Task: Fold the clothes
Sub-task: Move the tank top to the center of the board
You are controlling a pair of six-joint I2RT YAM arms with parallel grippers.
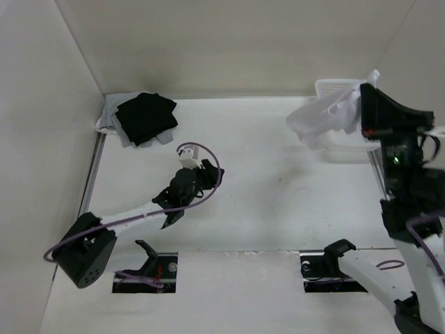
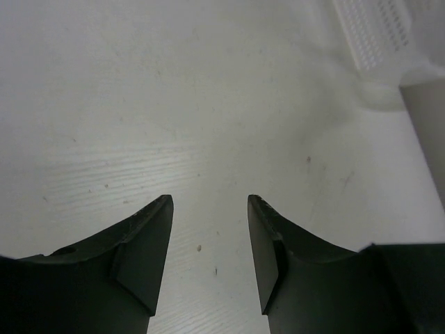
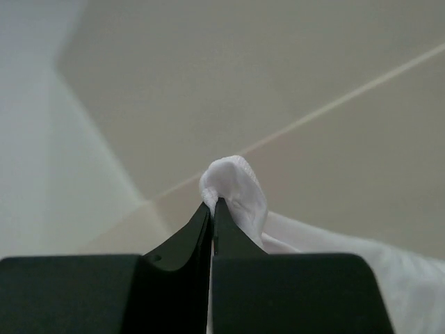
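Fingers of the right gripper [image 3: 212, 203] are pressed tight together, and we see a small fold of the white garment [image 3: 236, 184] pinched between their tips. The fold bulges up just past the tips, and more of the fabric trails away to the lower right of the wrist view. Behind it we see only pale walls.

From above, we find this gripper at the far right of the table [image 1: 278, 202], with the garment hanging from it in a loose, crumpled bunch. The fabric spreads leftward from the grip and lies across the white basket [image 1: 334, 152] in the far right corner. We cannot tell whether its lower part rests in the basket or hangs just over it.

The left gripper [image 2: 208, 202] has its fingers partly open, with nothing between them. Bare white tabletop shows through the gap. We place it over the left middle of the table, well apart from the garment. In its wrist view, a perforated wall of the basket shows at the upper right.

In the far left corner, a folded black cloth [image 1: 146, 117] lies on top of a grey cloth [image 1: 111, 111], far from both grippers.
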